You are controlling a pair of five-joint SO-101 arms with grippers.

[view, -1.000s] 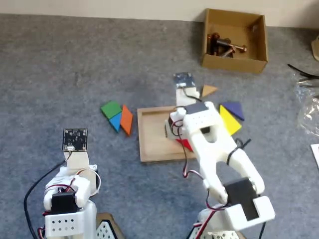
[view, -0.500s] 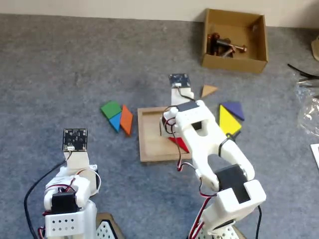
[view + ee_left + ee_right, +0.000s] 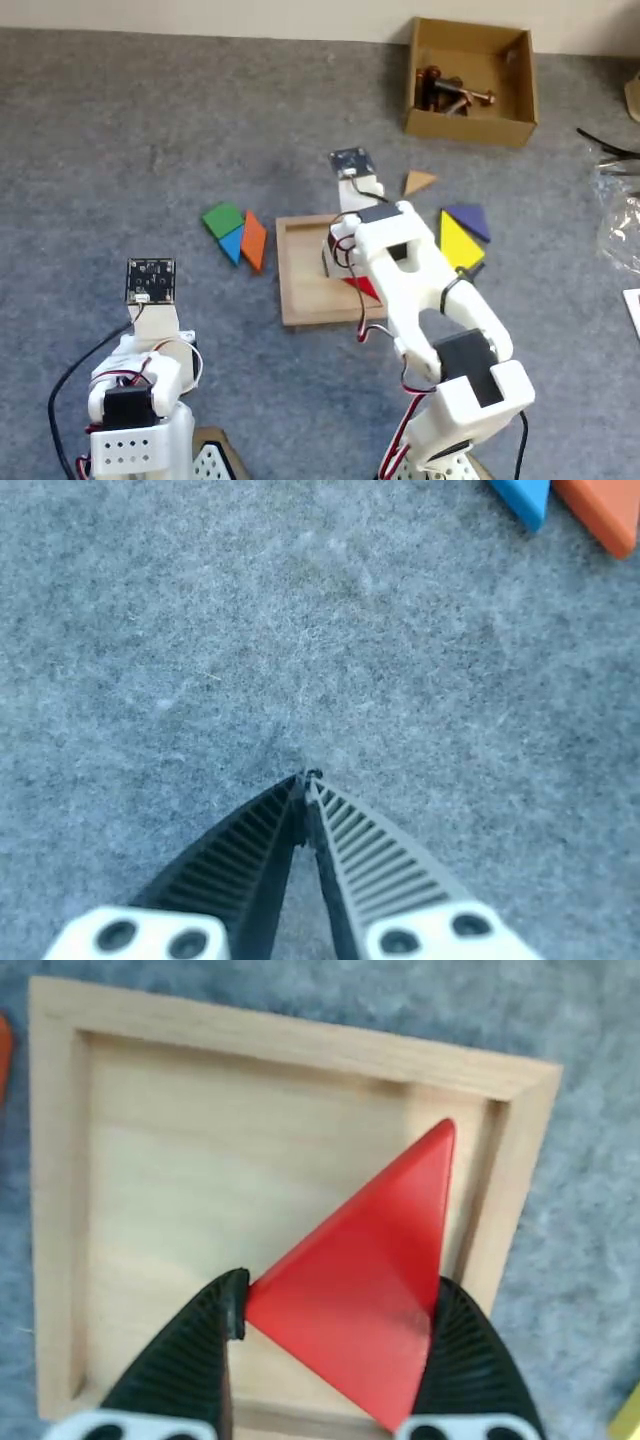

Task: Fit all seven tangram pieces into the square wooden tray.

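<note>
A red triangle (image 3: 365, 1260) is pinched between the two ribbed fingers (image 3: 200, 1340) of the right gripper (image 3: 340, 1295), inside the square wooden tray (image 3: 300, 1045). One of its points reaches toward a corner of the rim. Whether the piece lies flat on the tray floor or hangs just above it is hard to tell from the wrist view. Seen from the high view, the right arm (image 3: 440, 300) stretches over the right side of the tray, and pale wood shows beside the triangle. Just left of the tray, a green piece (image 3: 222, 218), a blue piece (image 3: 232, 243) and an orange piece (image 3: 254, 240) lie bunched together on the grey carpet (image 3: 150, 120), the orange one nearest the rim. On the tray's right, a yellow triangle (image 3: 460, 243) and a purple triangle (image 3: 468, 220) lie side by side, with a small tan triangle (image 3: 419, 181) near the tray's far right corner. Farther back, a cardboard box (image 3: 470, 128) holds a few brownish objects. The left arm (image 3: 140, 380) stands at the near left of the scene, well apart from the tray. The left gripper (image 3: 305, 792) points down at bare carpet, its fingers pressed together with nothing between them.
</note>
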